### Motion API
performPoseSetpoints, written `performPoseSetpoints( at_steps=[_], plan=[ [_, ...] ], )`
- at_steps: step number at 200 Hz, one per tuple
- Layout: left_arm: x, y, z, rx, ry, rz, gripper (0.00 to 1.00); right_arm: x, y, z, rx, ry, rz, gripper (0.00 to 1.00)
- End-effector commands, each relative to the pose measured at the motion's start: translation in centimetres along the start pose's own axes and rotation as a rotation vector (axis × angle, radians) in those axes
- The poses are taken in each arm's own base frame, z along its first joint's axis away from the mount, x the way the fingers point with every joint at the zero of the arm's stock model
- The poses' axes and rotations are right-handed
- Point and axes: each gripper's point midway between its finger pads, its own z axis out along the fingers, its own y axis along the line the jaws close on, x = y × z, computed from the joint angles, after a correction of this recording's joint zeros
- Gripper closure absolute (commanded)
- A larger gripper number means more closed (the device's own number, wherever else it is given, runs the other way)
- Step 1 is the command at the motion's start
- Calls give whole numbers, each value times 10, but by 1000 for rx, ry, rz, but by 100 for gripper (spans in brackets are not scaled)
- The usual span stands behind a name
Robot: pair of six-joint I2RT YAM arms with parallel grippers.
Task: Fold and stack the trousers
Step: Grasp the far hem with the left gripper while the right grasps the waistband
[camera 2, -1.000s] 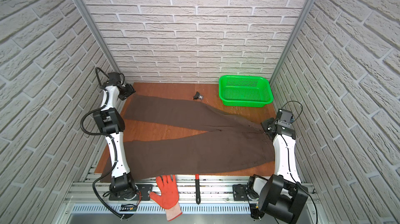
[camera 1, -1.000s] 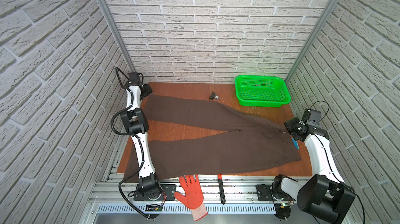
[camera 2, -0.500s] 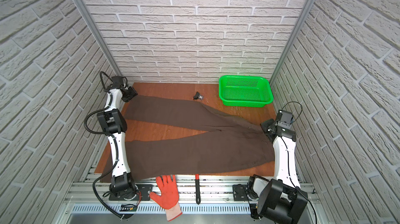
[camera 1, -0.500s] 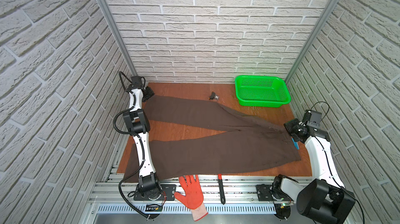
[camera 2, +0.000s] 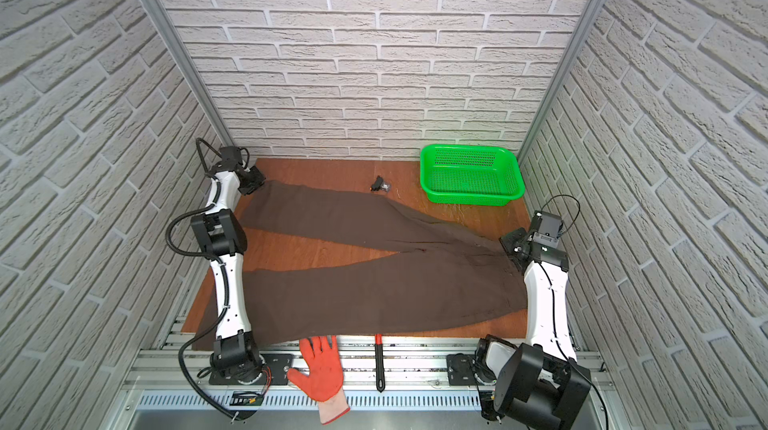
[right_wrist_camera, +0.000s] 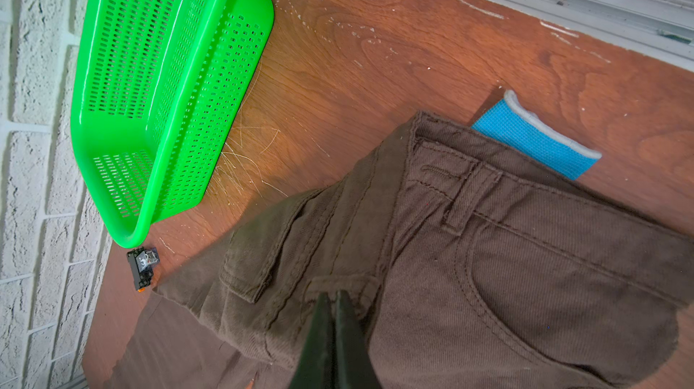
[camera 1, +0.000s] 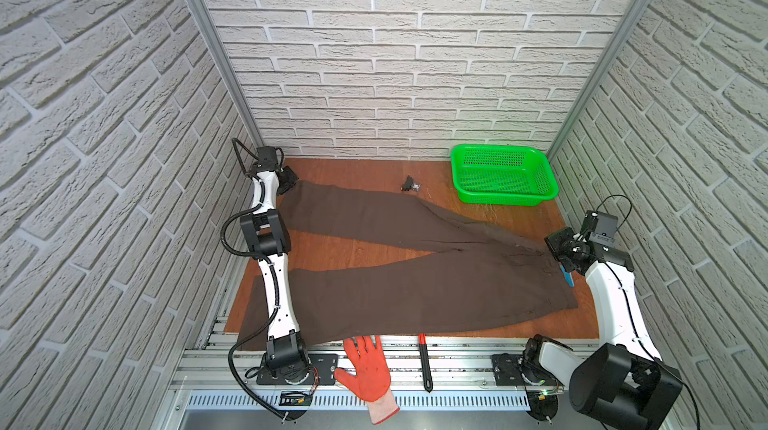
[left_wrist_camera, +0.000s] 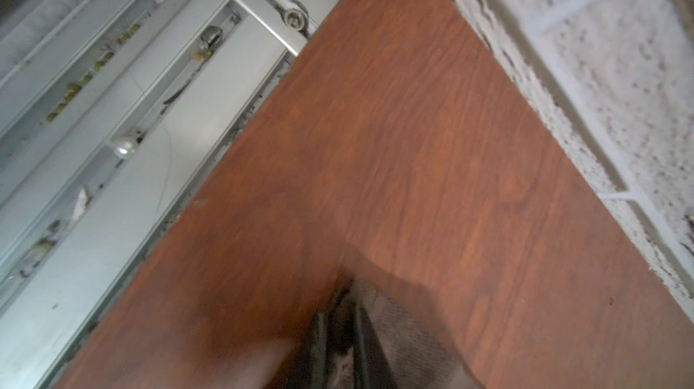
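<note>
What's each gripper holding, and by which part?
The trousers: right gripper pinches cloth near the waistband; left gripper seems shut on the far leg's hem.

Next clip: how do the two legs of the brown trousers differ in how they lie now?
The far leg lies wholly on the table; the near leg spills over the front edge onto the rail. The far leg's hem corner is pinched in the shut left gripper; the near leg's hem is ungripped, with that arm passing over it. Both lie flat and unfolded, spreading left from the waistband of the trousers.
</note>
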Motion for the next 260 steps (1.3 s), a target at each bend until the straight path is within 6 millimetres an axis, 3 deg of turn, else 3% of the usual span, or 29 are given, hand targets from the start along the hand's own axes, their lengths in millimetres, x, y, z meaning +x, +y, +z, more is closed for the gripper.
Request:
performPoseSetpoints(
  at_steps=[1, 34, 53, 87, 112, 147, 179, 213, 260],
  plan=[
    [3, -2, 1, -13, -4, 9, 97, 0, 3, 1, -16, -9, -12, 95],
    [-31, -18, -33, 2, -131, 23, 100, -12, 16, 0, -51, -34, 39, 95],
    [-57, -24, -60, 20, -227, 31, 100, -31, 35, -4, -93, -69, 91, 95],
    [-93, -1, -111, 48, -350, -97, 100, -68, 73, -4, -169, -87, 177, 95],
    [-115, 27, -161, 85, -478, -183, 100, -99, 77, 8, -177, -128, 258, 95],
    [-119, 64, -205, 103, -532, -255, 100, -117, 85, 23, -206, -81, 308, 95],
    [-114, 92, -237, 108, -591, -303, 100, -123, 77, 27, -181, -76, 333, 95],
    [-106, 105, -263, 112, -631, -308, 100, -130, 67, 26, -167, -89, 349, 95],
    [-96, 114, -299, 148, -685, -358, 100, -145, 71, 14, -177, -78, 368, 95]
  ],
)
